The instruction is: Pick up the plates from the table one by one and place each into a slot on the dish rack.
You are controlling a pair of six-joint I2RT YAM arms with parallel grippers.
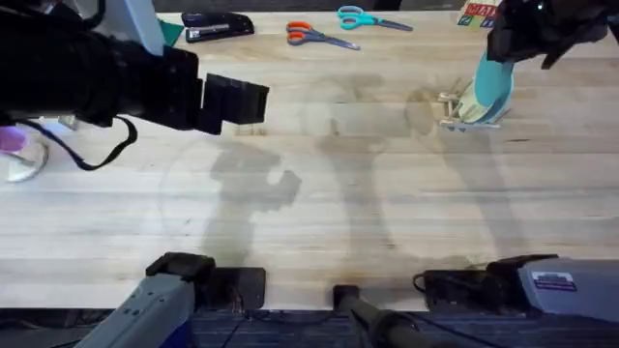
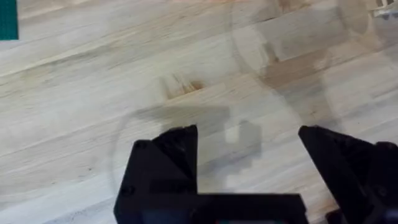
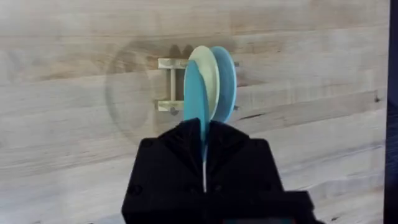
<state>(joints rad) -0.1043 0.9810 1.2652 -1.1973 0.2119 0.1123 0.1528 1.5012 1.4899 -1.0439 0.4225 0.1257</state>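
Observation:
My right gripper [image 1: 503, 53] hangs over the dish rack [image 1: 456, 120] at the far right of the table [image 1: 368, 213]. Its fingers are shut on the rim of the turquoise plate [image 1: 495, 83], which is held on edge above the rack. In the right wrist view the gripper [image 3: 203, 134] pinches the turquoise plate [image 3: 194, 93]. A pale yellow plate [image 3: 208, 68] and a pale blue plate [image 3: 226, 78] stand upright behind it among the pegs of the rack [image 3: 166, 87]. My left gripper [image 1: 237, 101] hovers open at the far left, and in its own wrist view the gripper [image 2: 249, 152] has bare wood beneath it.
Orange scissors [image 1: 314, 37], teal scissors [image 1: 363, 17] and a black stapler [image 1: 218, 26] lie along the far edge. A small purple cup [image 1: 14, 143] sits at the left edge. A colourful box [image 1: 481, 14] is at the far right corner.

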